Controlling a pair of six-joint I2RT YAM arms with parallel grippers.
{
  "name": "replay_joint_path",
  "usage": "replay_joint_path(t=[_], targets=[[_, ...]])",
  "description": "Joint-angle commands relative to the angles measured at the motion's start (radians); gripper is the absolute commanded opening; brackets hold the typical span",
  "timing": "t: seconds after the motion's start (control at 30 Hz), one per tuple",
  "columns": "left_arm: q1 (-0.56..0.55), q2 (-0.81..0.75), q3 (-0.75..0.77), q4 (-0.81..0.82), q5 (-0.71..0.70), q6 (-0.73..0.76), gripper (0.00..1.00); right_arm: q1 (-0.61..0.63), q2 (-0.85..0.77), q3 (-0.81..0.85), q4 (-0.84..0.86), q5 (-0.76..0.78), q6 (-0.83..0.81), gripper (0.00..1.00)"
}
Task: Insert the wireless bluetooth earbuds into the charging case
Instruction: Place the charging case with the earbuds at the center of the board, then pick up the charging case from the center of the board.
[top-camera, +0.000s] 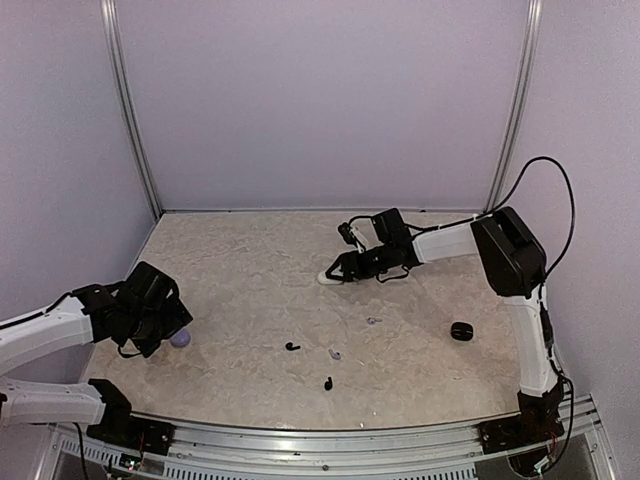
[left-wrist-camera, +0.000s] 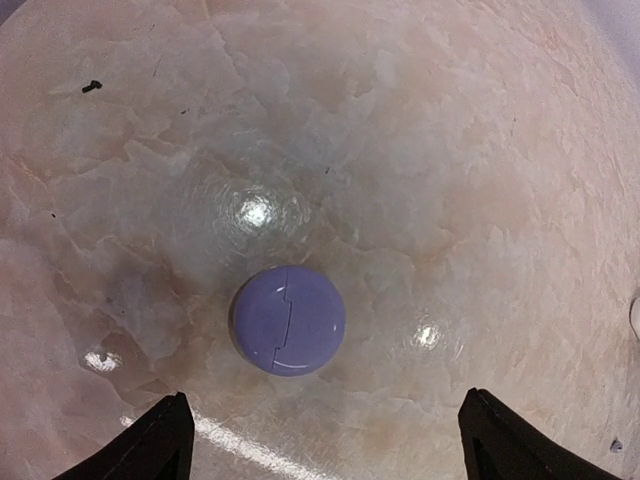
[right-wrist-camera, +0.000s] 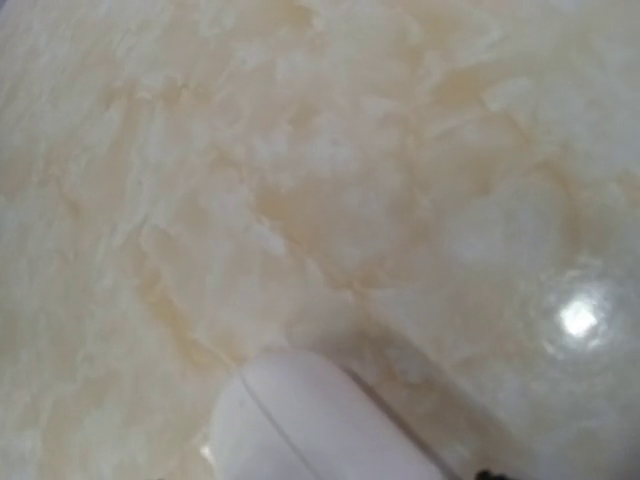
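Note:
A closed lavender charging case (left-wrist-camera: 289, 320) lies on the marble table, just ahead of my left gripper (left-wrist-camera: 330, 445), which is open, its black fingertips (left-wrist-camera: 150, 445) standing wide on either side and touching nothing. From above, the lavender case (top-camera: 181, 338) sits beside my left gripper (top-camera: 172, 328). My right gripper (top-camera: 338, 270) hovers at a white charging case (top-camera: 328, 277). The right wrist view is blurred, showing the white case (right-wrist-camera: 310, 425) close below; its jaws are hardly visible. Two black earbuds (top-camera: 292, 346) (top-camera: 328, 382) and two pale lavender earbuds (top-camera: 373, 321) (top-camera: 335, 354) lie loose mid-table.
A black case (top-camera: 461, 331) rests at the right, near the right arm's upright link (top-camera: 528, 330). Pale walls with metal corner posts (top-camera: 130, 110) close the back and sides. The near table edge has an aluminium rail (top-camera: 330, 455).

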Motion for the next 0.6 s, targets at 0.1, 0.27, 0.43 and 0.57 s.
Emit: replay_joint_path(t=[0.1,0.27,0.43,0.57], targets=[[0.093,0.039,-0.048,0.062,0.076,0.063,0.88,-0.021,-0.104,-0.067,-0.004,0.045,-0.023,0.74],[0.140,0.079,-0.059,0.123,0.086,0.125,0.84,-0.028,-0.174,-0.106,-0.005,0.051,-0.037,0.76],[0.146,0.132,-0.079,0.179,0.110,0.155,0.78,-0.028,-0.240,-0.136,-0.004,0.048,-0.042,0.77],[0.147,0.173,-0.084,0.201,0.117,0.166,0.76,-0.028,-0.283,-0.151,-0.004,0.048,-0.044,0.78]])
